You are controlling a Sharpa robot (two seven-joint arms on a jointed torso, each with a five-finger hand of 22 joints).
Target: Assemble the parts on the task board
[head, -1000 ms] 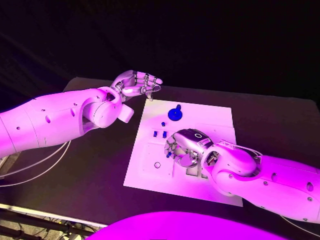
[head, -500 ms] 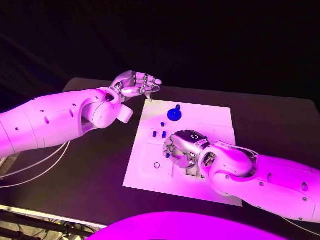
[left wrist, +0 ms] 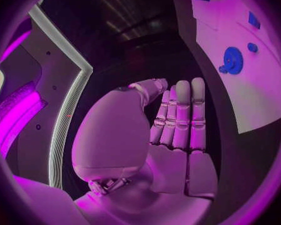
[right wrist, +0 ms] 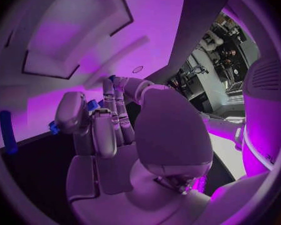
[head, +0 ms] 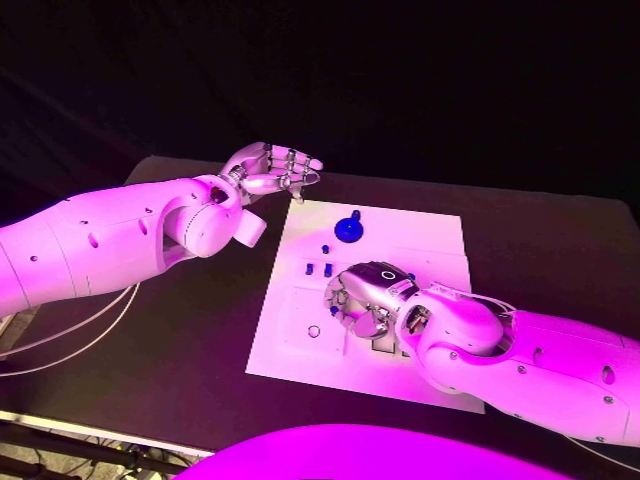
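The right hand point(head: 366, 300) hovered low over the near half of the white task board point(head: 428, 240), fingers curled; whether it held a part I could not tell. The board lay flat in the middle of the dark bench point(head: 190, 340). Small blue parts point(head: 317, 267) stood beside that hand, a round blue part point(head: 349, 229) farther up. Beyond the board's far left corner, the left hand point(head: 273, 168) hung with fingers together, empty. Darkness lay behind.

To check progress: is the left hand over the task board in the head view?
No, the left hand hangs over the black table, beyond the task board corner.
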